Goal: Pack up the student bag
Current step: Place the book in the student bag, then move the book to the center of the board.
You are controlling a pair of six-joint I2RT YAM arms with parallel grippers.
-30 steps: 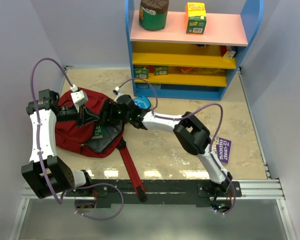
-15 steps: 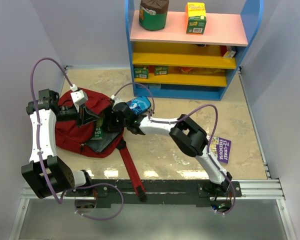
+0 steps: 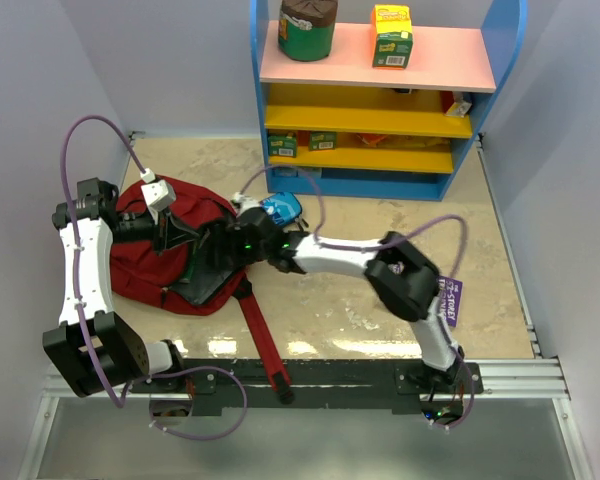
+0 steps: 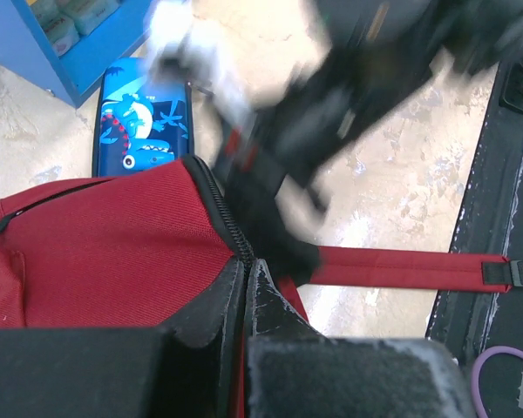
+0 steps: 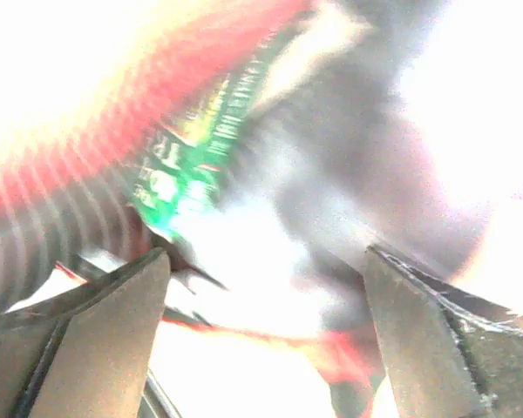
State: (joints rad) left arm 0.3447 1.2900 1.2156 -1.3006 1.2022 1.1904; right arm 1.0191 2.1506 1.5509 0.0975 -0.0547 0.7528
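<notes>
The student bag (image 3: 145, 262) is a dark red backpack lying at the left of the table, its top opening held up. My left gripper (image 3: 176, 233) is shut on the bag's zipper edge (image 4: 216, 193); its fingers (image 4: 207, 306) pinch the red fabric. My right gripper (image 3: 216, 258) reaches into the bag's opening. In the right wrist view it (image 5: 266, 292) is open, the picture blurred, with a green-covered item (image 5: 196, 165) and red fabric ahead of the fingers. A long red strap (image 3: 263, 340) trails toward the near edge.
A blue pencil case (image 3: 281, 208) lies beside the bag, also in the left wrist view (image 4: 141, 131). A purple book (image 3: 451, 299) lies at the right, partly under my right arm. A blue shelf unit (image 3: 380, 90) with boxes and a jar stands at the back.
My right gripper has pushed further down into the bag's opening, and its elbow swung right. The green item it carried now shows only an edge from above. My left gripper has held still.
</notes>
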